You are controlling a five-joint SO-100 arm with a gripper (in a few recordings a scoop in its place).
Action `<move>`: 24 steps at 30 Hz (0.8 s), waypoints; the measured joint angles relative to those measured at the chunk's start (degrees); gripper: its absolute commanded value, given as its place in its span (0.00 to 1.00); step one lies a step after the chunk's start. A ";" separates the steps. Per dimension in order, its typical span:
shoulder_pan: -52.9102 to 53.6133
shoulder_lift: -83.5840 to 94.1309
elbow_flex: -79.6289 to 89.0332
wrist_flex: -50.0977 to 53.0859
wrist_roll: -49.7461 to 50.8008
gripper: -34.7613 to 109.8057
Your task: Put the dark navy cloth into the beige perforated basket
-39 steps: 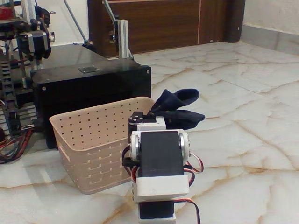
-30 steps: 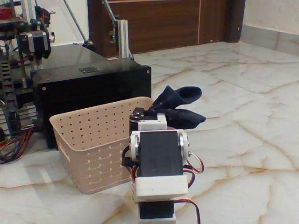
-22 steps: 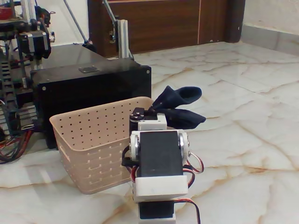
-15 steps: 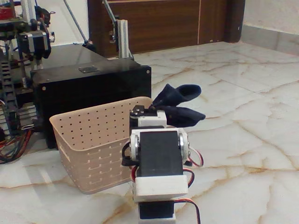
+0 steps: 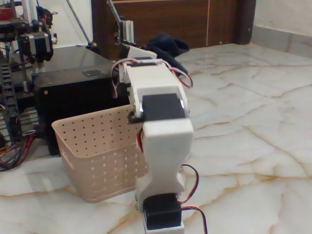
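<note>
The dark navy cloth (image 5: 170,45) hangs bunched in the air at the far end of my white arm, well above the floor and up and to the right of the basket's back corner. My gripper (image 5: 152,48) is shut on its left end; the arm's body hides most of the fingers. The beige perforated basket (image 5: 92,146) stands on the marble floor at lower left, its right side hidden behind my arm. I cannot see the inside of the basket.
A large glossy black box (image 5: 73,85) stands right behind the basket. A machine frame with wires (image 5: 22,44) fills the left edge. An aluminium post (image 5: 127,30) and a dark wooden door (image 5: 161,19) are at the back. Marble floor (image 5: 253,122) spreads to the right.
The arm has risen from a low folded pose to an upright one. The cloth went from the floor beside the basket's right corner up into the air.
</note>
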 measured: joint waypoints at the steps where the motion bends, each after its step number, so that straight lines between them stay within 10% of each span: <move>1: -0.18 -4.83 -6.33 2.55 3.87 0.24; 10: -3.08 -36.56 -40.96 7.47 28.92 0.24; 24: -6.06 -54.49 -62.75 43.95 54.76 0.24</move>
